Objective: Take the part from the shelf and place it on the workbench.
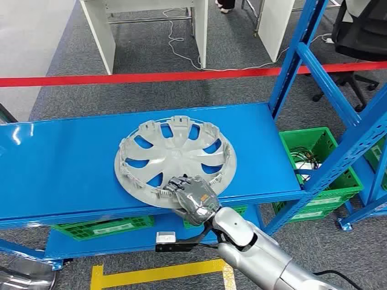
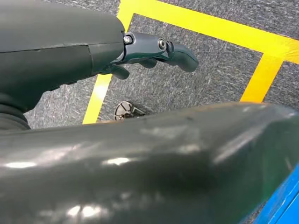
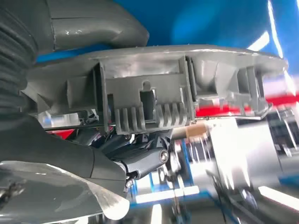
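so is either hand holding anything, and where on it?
The right hand grips the grey wheel cover at its near rim, thumb and fingers on opposite faces. The left hand holds nothing.

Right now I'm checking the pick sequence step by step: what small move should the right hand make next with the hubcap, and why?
Probably a short lift straight up. The right hand already grips the hubcap at its near rim, thumb on one face and fingers on the other, yet the hubcap lies flat on the blue shelf. Raising it first should clear the shelf edge.
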### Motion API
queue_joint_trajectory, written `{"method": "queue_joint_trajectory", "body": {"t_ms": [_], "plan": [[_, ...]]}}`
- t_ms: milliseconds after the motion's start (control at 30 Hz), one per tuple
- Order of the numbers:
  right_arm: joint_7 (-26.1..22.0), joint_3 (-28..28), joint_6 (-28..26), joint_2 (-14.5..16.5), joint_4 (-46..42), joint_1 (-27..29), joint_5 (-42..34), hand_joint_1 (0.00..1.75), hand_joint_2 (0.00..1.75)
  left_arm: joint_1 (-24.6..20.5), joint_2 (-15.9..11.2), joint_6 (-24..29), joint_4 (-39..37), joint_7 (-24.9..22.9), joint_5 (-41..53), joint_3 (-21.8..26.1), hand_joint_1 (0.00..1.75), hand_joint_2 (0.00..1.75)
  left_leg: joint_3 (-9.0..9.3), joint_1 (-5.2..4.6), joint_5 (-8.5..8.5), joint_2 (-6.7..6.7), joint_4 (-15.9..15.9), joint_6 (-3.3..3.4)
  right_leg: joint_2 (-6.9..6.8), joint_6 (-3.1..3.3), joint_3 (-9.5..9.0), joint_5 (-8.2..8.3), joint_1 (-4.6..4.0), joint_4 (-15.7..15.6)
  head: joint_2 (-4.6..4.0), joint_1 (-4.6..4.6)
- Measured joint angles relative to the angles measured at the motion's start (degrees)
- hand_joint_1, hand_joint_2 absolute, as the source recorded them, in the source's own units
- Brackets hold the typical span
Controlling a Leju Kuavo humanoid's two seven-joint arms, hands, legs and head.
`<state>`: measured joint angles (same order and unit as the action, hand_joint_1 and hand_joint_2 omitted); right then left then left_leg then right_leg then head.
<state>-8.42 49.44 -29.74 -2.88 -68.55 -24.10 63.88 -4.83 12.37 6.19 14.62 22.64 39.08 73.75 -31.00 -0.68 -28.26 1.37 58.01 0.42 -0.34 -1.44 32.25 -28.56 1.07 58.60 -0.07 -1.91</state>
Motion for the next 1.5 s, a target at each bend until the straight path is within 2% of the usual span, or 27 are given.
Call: {"method": "queue_joint_trajectory", "body": {"t_ms": [467, 967, 1100, 1233, 1367, 1500], "plan": [[0.18, 0.02, 0.42, -3.08, -4.15, -0.66, 3.05, 1.75, 1.75, -0.05, -0.04, -0.31, 0.00, 0.00, 0.46, 0.00, 0.00, 0.00, -0.05, 0.00, 0.00, 0.00, 0.01, 0.00, -0.01, 0.00, 0.04, 0.00, 0.00, 0.00, 0.00, 0.01], [0.19, 0.60, 0.40, -3.57, -4.78, -0.85, 3.81, 1.75, 1.75, -0.06, -0.02, -0.27, 0.00, 0.00, 0.52, -0.03, 0.00, 0.00, -0.09, 0.00, 0.00, 0.00, 0.01, 0.00, -0.01, 0.00, 0.08, 0.00, 0.00, 0.00, 0.00, 0.01], [0.98, 0.86, -3.08, -3.78, -5.08, -0.64, 7.25, 1.75, 1.75, -0.06, -0.02, 0.03, 0.00, -0.06, 0.97, -0.08, 0.00, 0.00, -0.09, 0.00, 0.00, 0.00, 0.01, 0.00, -0.01, 0.00, 0.09, 0.00, 0.00, 0.00, 0.00, 0.01], [2.32, 0.64, -7.71, -4.51, -6.96, -0.12, 13.77, 1.75, 1.75, -0.05, -0.02, 0.08, 0.00, -0.17, 1.32, -0.19, 0.00, 0.00, -0.14, 0.00, 0.00, 0.00, 0.02, 0.00, -0.01, 0.00, 0.13, 0.01, 0.00, 0.00, 0.00, 0.01], [1.72, -1.82, -8.54, -5.57, -12.74, 0.81, 20.73, 1.75, 1.75, -0.05, -0.07, -0.13, 0.00, -0.17, 2.07, -0.45, 0.00, 0.00, -0.25, 0.00, 0.00, 0.00, 0.03, 0.00, -0.01, -0.01, 0.23, 0.02, 0.00, 0.00, 0.00, 0.02], [1.54, -4.43, -9.09, -6.94, -18.53, 0.18, 23.94, 1.75, 1.75, -0.07, -0.15, -0.38, -0.02, -0.15, 2.27, -0.59, 0.00, 0.00, -0.27, 0.00, 0.00, -0.01, 0.04, 0.00, -0.02, -0.02, 0.24, 0.02, 0.00, 0.00, 0.00, 0.01]]}}
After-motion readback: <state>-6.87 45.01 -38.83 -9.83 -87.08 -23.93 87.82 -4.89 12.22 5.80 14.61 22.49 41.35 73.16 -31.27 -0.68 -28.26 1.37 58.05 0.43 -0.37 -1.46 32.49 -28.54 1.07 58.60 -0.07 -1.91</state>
